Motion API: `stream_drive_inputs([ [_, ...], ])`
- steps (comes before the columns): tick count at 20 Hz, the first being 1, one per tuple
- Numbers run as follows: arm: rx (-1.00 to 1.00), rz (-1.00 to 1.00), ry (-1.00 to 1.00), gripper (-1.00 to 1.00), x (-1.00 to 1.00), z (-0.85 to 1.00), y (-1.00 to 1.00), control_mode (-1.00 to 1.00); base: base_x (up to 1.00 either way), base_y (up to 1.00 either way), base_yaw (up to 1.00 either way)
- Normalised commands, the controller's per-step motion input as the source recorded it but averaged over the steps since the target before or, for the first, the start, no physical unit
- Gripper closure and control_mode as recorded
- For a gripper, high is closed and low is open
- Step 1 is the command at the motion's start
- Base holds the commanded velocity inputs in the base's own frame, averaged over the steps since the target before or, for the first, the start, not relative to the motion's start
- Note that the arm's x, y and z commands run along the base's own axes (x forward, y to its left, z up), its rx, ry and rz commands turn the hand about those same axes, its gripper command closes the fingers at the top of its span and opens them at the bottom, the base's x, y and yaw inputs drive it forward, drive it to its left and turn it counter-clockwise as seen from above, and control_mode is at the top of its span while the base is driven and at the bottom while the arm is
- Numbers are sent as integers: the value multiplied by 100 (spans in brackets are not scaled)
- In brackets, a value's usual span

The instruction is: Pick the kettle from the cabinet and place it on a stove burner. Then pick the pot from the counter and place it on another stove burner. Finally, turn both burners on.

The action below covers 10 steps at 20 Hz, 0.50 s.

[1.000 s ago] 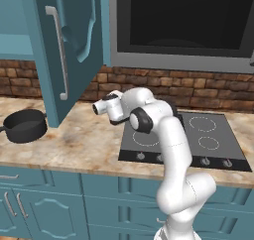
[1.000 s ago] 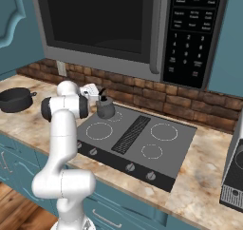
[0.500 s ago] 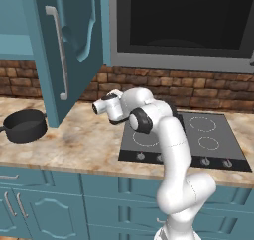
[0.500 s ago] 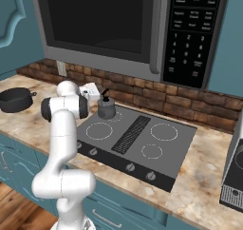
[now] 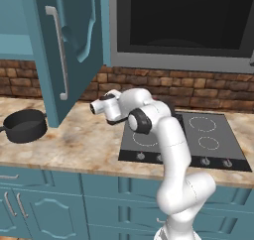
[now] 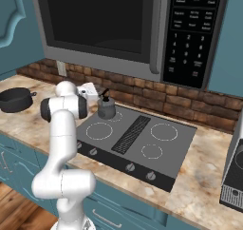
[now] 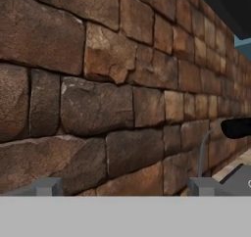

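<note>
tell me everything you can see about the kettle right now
The kettle is small, grey and metallic-looking, with a rounded body and a dark handle rising to a point above its lid. It stands upright on the dark cooktop, at the back left burner, close to the brick wall. The white hand sits just to its left; the open gripper faces the bricks and holds nothing. Nothing else touches it.

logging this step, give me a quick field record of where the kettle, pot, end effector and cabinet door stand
kettle: grey kettle upright on the back-left burner of the cooktop
pot: dark pot on the marbled counter, left of the cooktop
end effector: end effector open, holding nothing, facing the brick wall
cabinet door: teal cabinet door swung open
burners free: three white rings bare
knobs: row of front knobs, setting too small to tell
</note>
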Motion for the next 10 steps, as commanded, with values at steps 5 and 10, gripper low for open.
stream_drive_inputs([
  [5,0,-5,0,-100,0,0,21,-100,0,0,0],
  [10,0,-6,0,-100,0,0,20,-100,0,0,0],
])
